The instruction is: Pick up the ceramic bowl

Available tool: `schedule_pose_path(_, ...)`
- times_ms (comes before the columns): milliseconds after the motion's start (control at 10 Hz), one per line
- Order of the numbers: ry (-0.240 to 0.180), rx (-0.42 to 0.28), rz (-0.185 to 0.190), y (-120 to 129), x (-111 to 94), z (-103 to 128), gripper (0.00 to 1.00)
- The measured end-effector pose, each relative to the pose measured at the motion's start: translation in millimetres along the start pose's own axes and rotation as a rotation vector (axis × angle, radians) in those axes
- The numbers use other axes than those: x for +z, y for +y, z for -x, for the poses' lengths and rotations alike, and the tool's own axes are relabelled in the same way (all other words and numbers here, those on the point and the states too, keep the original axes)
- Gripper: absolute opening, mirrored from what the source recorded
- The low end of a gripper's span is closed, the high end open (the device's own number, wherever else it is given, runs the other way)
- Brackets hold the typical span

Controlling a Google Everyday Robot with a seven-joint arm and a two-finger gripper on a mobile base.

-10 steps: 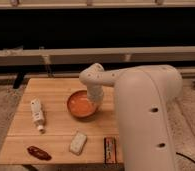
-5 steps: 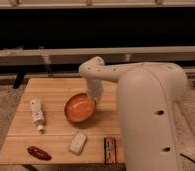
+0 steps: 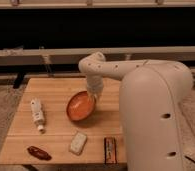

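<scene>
The single camera looks down from behind the robot's arm (image 3: 151, 110), close over the wooden tabletop (image 3: 56, 90), with the hand (image 3: 94, 96) beside the ceramic bowl (image 3: 80, 106).

Arm: one, white, thick, entering from the near right and reaching far-left over the table, then bent downward at a rounded elbow joint. Gripper (image 3: 93, 95): at the arm's lower end, pointing down, near the scene's middle.
</scene>
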Motion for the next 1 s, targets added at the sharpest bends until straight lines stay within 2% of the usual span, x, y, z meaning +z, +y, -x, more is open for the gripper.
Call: schedule_pose_path(1000,-0.025,-0.032,0.026,4,-39,5,0.02)
